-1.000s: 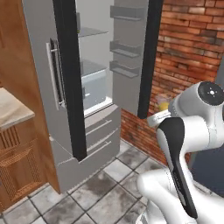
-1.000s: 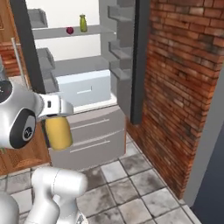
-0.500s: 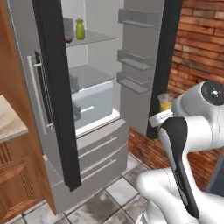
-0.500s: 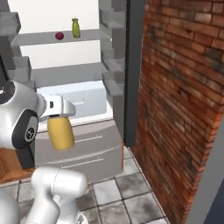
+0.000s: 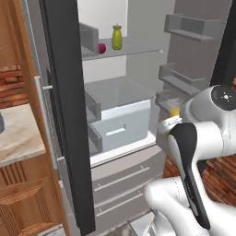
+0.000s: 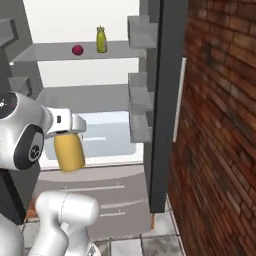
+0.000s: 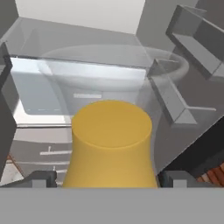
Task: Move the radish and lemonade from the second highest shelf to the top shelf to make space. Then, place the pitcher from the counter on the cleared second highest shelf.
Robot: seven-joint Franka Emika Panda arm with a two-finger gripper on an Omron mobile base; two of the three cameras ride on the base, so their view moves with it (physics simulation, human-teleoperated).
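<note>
I've got the pitcher [image 6: 69, 152] clamped between wide-set jaws of the gripper [image 7: 109, 177], hanging bottom-down in front of the open fridge. Radish [image 6: 77, 49] and lemonade [image 6: 101, 40] sit side by side on a grey shelf [image 6: 50, 53] above, which I judge leaves the level below free for the pitcher.

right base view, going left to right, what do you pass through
orange-yellow pitcher held in the claw → small dark red radish → olive-green lemonade bottle with olive-grey cap → dark fridge door edge → red brick wall
</note>
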